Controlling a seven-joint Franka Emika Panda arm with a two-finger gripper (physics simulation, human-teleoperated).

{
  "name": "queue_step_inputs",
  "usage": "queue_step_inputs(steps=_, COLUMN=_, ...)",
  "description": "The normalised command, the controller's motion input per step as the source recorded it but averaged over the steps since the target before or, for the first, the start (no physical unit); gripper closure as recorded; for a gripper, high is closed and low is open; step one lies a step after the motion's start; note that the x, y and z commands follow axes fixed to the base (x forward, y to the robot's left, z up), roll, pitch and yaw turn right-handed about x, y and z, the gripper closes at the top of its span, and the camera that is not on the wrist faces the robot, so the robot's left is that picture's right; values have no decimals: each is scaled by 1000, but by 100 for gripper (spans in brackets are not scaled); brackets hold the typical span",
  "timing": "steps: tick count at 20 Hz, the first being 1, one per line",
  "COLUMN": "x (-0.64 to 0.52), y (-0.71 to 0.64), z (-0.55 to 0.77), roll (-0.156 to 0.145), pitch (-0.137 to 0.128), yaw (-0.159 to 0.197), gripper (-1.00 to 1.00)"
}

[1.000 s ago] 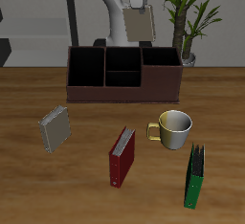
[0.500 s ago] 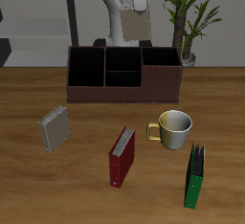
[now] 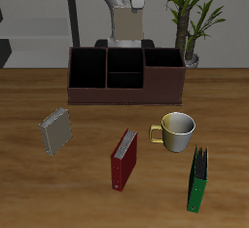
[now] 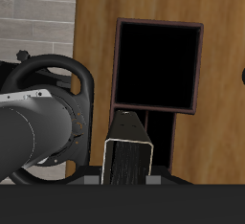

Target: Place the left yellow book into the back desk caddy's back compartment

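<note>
My gripper [image 3: 130, 6] is shut on the left yellow book [image 3: 126, 24], a thin pale tan hardcover. The book hangs upright below the gripper, high above the back desk caddy [image 3: 117, 95], a long dark maroon box. It hangs roughly over the back compartment [image 3: 124, 57], the small rear cell of the caddy's middle section. In the wrist view the book [image 4: 129, 149] shows edge-on between my fingers. A black-lined cell of the caddy [image 4: 158, 65] lies beyond it.
A second pale yellow book [image 3: 56, 130] lies on the table nearer the front. A dark red book [image 3: 124, 159], a green book [image 3: 197, 179] and a cream mug [image 3: 178, 132] stand in front of the caddy. A potted plant [image 3: 193, 18] stands behind the caddy's end.
My gripper has carried the held book sideways, from above the caddy's end cell to above its middle section. Nothing on the table has moved.
</note>
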Motion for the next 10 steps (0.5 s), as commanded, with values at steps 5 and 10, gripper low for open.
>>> queue_step_inputs(steps=5, x=8, y=-136, z=53, roll=-34, pitch=-20, yaw=9, gripper=100)
queue_step_inputs(steps=10, x=23, y=-48, z=54, roll=-19, pitch=-27, yaw=-7, gripper=100)
